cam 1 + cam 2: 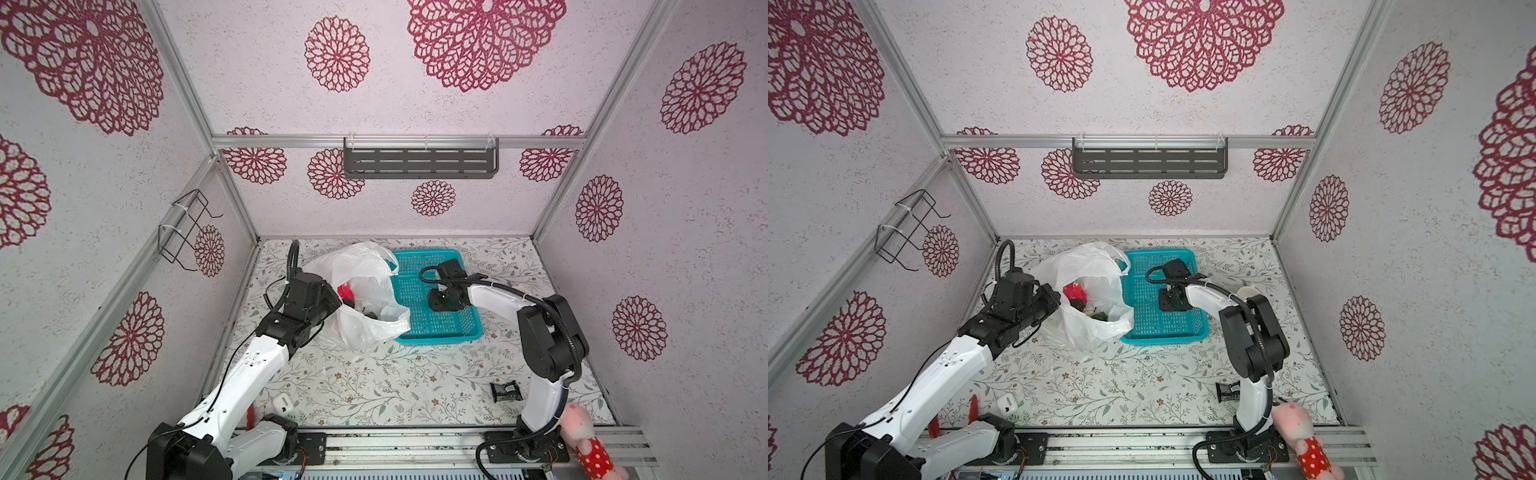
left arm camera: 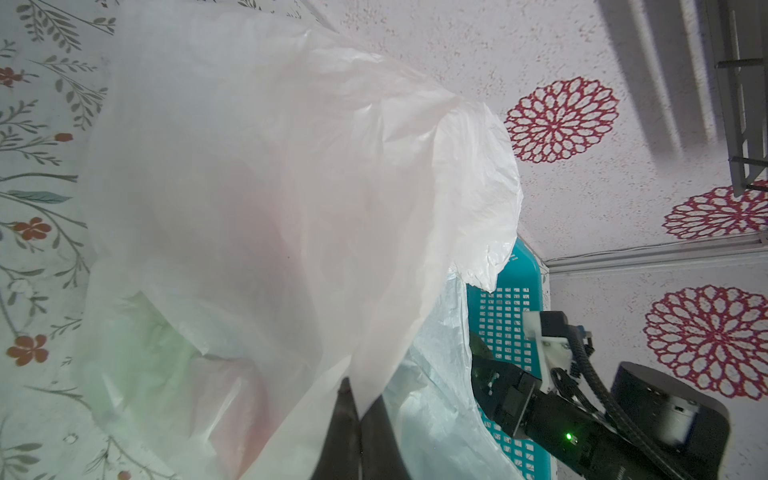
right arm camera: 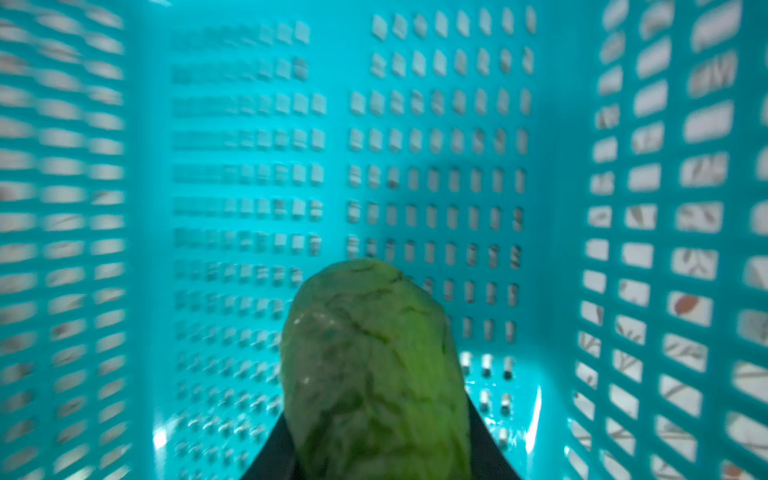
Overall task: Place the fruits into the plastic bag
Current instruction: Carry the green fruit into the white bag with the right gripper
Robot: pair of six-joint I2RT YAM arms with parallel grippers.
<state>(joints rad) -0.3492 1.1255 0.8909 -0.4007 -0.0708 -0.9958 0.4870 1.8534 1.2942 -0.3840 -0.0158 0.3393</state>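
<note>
Fruits [image 1: 1086, 305] lie mostly in a heap inside the plastic bag [image 1: 365, 274]. The bag stands open-mouthed on the desk [image 1: 374, 382], pressed against the left side of the teal basket [image 1: 436, 337]. One bag flap lies over the basket rim at its near-left corner, and a handle loop lies over the rim at its far-left corner. In both top views the red-pink dragon fruit [image 1: 345, 291] shows at the bag mouth on the side away from the basket, w/ darker & green pieces just beside it, nearer the basket; can't tell those apart by kind

The left pincer [image 2: 360, 395] is fully closed, fingers pinching a fold of the bag's thin film at the mouth edge farthest from the basket, w/ that edge held raised. The right pincer [image 3: 376, 415] points down inside the basket, approx mid-floor. Its fingers sit against both flanks of the green oval fruit [image 3: 374, 332], closed around it, the fruit filling the gap btwn them. That wrist view is blurred, so can't tell whether the fruit rests on the basket floor or hangs off it

Well apart from the basket, toward the arm bases, a small black packet [image 1: 505, 390] lies on the desk. A pink plush toy [image 1: 579, 419] in a red dotted dress sits further out from the basket, at the desk edge beside the right arm's base
</note>
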